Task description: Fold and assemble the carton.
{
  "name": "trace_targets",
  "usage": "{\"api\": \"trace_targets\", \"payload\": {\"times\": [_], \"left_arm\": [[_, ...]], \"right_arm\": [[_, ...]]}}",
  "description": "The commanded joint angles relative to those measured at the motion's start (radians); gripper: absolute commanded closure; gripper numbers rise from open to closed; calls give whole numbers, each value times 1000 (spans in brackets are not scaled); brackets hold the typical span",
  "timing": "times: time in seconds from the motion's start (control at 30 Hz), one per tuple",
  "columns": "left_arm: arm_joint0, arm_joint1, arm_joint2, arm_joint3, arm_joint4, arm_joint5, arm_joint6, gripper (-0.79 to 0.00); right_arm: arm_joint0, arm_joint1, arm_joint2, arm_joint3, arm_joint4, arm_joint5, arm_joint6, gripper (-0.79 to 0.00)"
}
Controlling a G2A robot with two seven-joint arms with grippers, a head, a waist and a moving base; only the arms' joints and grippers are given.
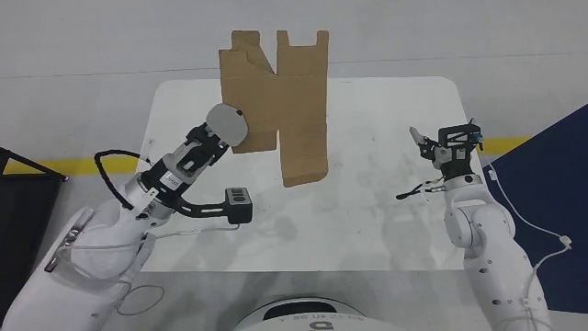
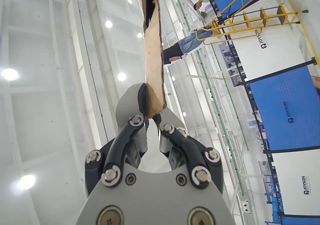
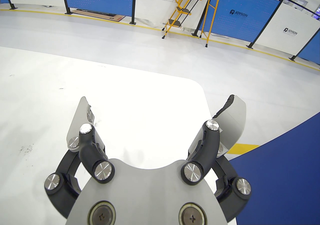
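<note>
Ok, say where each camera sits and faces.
Top view: above the arms, looking down at the table; both arms show.
Left wrist view: on that wrist, facing up along the carton toward the ceiling; left gripper shows.
Right wrist view: on that wrist, facing out across the table; open right gripper shows.
Top and left wrist views share the carton and left gripper.

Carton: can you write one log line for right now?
carton: flat, held up | left gripper: shut on carton edge | right gripper: open, above table
</note>
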Motion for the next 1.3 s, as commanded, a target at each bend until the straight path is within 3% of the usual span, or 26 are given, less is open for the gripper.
{"api": "trace_targets", "payload": {"times": [0.0,0.1,0.2,0.33,0.43,0.57,0.67,0.93,0.97,1.03,1.1,1.17,1.23,1.27], "left_arm": [[11,-5,15,34,-88,-19,-11,0],[-12,-21,55,155,-568,-77,61,0],[-80,-32,93,277,-926,-224,214,0],[-157,-54,189,396,-1355,-484,395,0],[-222,-69,258,473,-1539,-658,450,0],[-288,-95,336,558,-1776,-784,501,0],[-323,-114,379,619,-1894,-808,510,0],[-329,-116,380,625,-1895,-802,504,0],[-318,-117,388,629,-1915,-813,482,0],[-303,-122,407,629,-2009,-868,470,0],[-300,-132,464,674,-2247,-1047,421,0],[-319,-137,500,707,-2385,-1133,347,0],[-347,-140,521,736,-2468,-1165,257,0],[-350,-142,534,741,-2517,-1185,230,0]], "right_arm": [[0,0,0,0,0,0,0,-785],[0,0,0,0,0,0,0,-785],[0,0,0,0,0,0,0,-785],[0,0,0,0,0,0,0,-785],[0,0,0,0,0,0,0,-785],[0,0,0,0,0,0,0,-785],[0,0,0,0,0,0,0,-785],[0,0,0,0,0,0,0,-785],[1,-1,-11,-5,24,-36,-5,-785],[7,0,-33,-11,168,-233,-47,-785],[33,11,-32,53,384,-596,-10,-785],[84,23,-35,125,550,-842,80,-785],[140,35,-63,187,674,-989,203,-785],[165,40,-93,197,735,-1012,261,-785]]}}
